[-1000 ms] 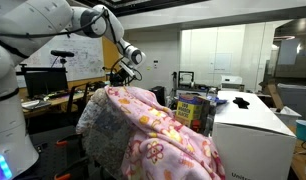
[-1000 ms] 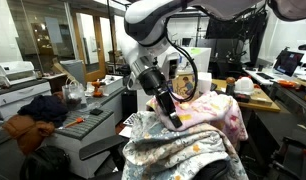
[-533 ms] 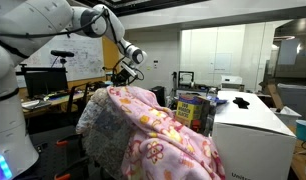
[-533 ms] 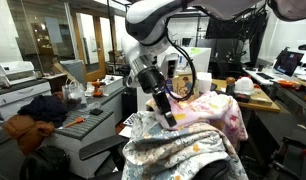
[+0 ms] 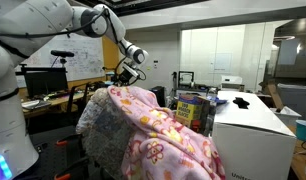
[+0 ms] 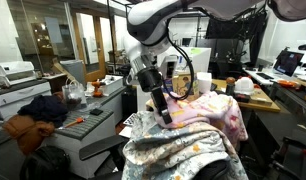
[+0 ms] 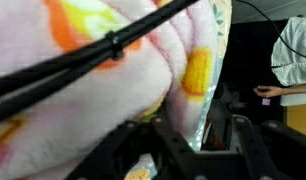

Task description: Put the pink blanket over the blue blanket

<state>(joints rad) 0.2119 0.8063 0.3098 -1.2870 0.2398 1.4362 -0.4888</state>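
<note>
Gripper [image 5: 121, 77] at top edge of pink blanket [image 5: 165, 130], touching fleece or just above (wrist view is mostly pink pile; jaws apart or clamped, cannot tell). Pink blanket runs long axis down and away from gripper, draped over hump. Blue blanket [image 5: 101, 125] beneath, bare on robot-side flank. Judgement: next move drags pink toward that flank. Support hidden, probably chair. Cluttered office, desks [image 5: 48, 100] near.

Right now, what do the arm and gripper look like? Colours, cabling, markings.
The arm has glossy white rounded segments with dark bands at the joints. The gripper is black. A black cable loops off the wrist, and the wrist view shows it bundled with a tie. A blue light glows low on the arm. No markings are legible.
</note>
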